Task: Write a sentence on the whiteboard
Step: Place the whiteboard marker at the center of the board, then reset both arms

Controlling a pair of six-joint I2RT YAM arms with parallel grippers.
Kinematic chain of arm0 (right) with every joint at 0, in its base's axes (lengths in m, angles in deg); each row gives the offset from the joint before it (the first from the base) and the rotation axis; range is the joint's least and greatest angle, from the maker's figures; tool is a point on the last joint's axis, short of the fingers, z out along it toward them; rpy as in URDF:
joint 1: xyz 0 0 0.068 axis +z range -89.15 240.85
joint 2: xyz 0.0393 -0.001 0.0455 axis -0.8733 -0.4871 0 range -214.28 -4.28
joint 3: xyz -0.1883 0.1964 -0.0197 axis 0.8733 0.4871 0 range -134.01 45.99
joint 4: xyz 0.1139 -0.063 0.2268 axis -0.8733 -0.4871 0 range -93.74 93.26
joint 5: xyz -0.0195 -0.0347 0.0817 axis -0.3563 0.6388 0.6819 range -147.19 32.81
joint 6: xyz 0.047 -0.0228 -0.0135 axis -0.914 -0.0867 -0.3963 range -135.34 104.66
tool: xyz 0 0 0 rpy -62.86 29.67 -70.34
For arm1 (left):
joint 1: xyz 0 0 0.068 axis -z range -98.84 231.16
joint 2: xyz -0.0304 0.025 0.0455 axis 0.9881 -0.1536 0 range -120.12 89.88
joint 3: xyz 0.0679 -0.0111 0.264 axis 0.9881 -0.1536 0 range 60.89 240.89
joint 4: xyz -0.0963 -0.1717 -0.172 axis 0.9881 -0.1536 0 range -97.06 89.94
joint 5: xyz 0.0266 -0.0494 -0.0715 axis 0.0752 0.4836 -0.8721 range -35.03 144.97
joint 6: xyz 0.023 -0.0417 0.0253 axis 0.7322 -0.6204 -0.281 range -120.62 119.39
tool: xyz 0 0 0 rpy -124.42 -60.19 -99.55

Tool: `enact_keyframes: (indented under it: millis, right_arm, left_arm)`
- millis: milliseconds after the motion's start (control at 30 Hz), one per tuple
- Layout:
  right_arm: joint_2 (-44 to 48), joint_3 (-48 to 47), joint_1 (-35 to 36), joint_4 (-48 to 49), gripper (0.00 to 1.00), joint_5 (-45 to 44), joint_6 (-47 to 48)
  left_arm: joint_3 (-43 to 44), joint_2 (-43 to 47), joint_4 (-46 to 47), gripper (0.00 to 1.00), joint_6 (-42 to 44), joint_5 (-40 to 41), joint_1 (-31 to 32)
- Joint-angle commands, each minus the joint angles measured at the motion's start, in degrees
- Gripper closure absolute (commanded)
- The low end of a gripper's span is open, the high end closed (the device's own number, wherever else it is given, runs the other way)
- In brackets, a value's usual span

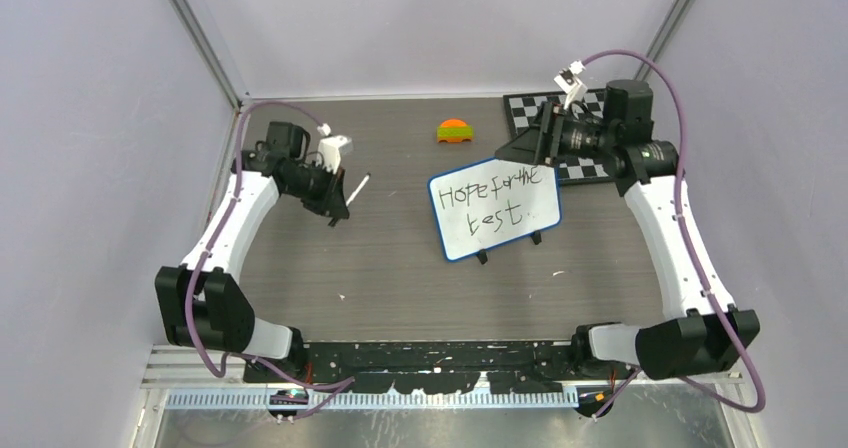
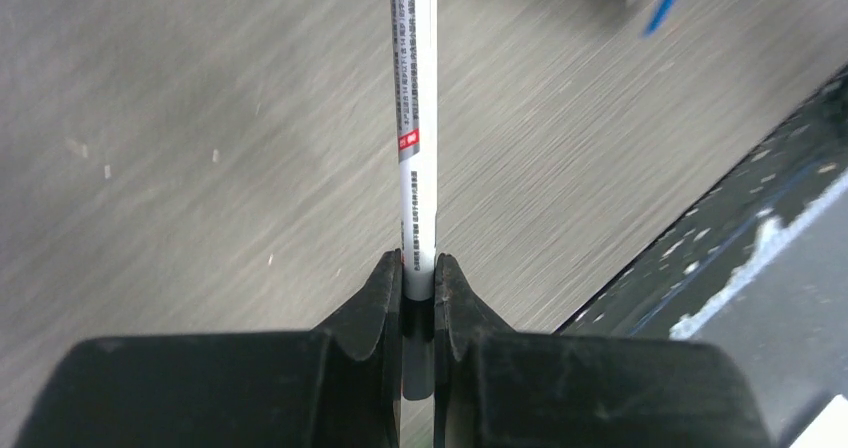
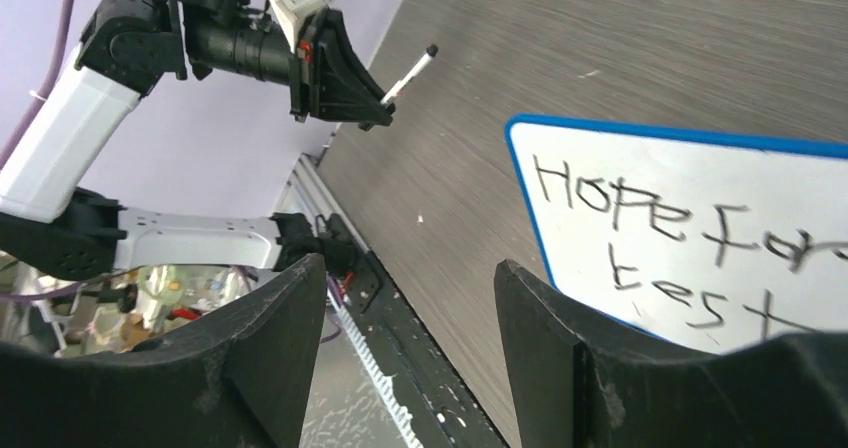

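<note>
Whiteboard (image 1: 494, 208): sits approx mid-bench, turned askew to the bench (image 1: 380, 278) edges, propped on small black feet (image 1: 483, 258). Face reads "Hope for the best."
Handling (est.): prob. light, stiff, thin panel. Face is slick and the ink likely smears if touched. Small feet, so it may skate under a sideways push.
Where to grip: blue rim (image 1: 441, 218) at a bare edge or corner, never the written face. Hold it down while moving.
Marker (image 1: 358, 188): well left of whiteboard, off the bench. Thin, light, smooth barrel, could slip or twist in a loose pinch.
Left tool (image 2: 418, 268): clenched on marker's near end, barrel pointing out sideways from the pads, dark end farthest out.
Right tool (image 3: 408, 268): released, jaws spread, nothing between. Hovers by whiteboard's far right corner, no contact visible.
Surface: grey wood-grain bench, flat, matte, a few pale specks.
Room: plain pale walls (image 1: 100, 118) on three sides. Checkered board (image 1: 590, 108) behind and right of whiteboard, orange-green toy (image 1: 455, 131) behind it, both apart from it.
Task status (est.): sentence looks complete.
</note>
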Motion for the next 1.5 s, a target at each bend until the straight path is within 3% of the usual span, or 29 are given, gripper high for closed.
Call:
enact_keyframes:
  millis: [0, 167, 533, 967, 1033, 1200, 1333, 1467]
  right_arm:
    - [4.76, 1.88, -3.07, -7.92, 0.33, -1.62, 9.83]
    - [7.13, 6.89, -4.45, -11.42, 0.33, -7.13, 15.47]
    - [9.09, 12.72, -5.98, -11.46, 0.32, -12.46, 18.19]
    - [10.40, 12.86, -8.85, -16.16, 0.32, -14.52, 21.44]
    - [10.52, 12.48, -9.54, -17.25, 0.32, -14.63, 22.04]
    - [10.32, 10.55, -11.93, -20.12, 0.26, -14.22, 24.22]
    - [9.26, 8.22, -15.44, -22.39, 0.20, -13.70, 26.63]
    - [7.15, 6.16, -19.86, -25.18, 0.13, -12.58, 29.92]
  left_arm:
    - [-6.72, 2.09, 2.30, 0.96, 6.06, 12.92, -0.44]
    - [-12.14, -0.83, 7.30, 0.89, 5.64, 15.85, -0.48]
    - [-15.99, -9.06, 16.12, 0.83, 1.68, 18.11, 0.05]
    - [-15.46, -15.18, 16.33, 0.58, 0.56, 20.76, 3.74]
    - [-14.57, -14.24, 14.89, 0.52, 0.38, 20.04, 3.74]
    - [-9.30, -9.81, 8.08, 0.10, -0.02, 16.19, 3.72]
    - [-3.33, -6.67, 0.84, 0.01, 0.51, 9.51, 1.72]
    - [3.26, -3.77, -3.44, 0.00, 0.15, 4.99, -3.29]
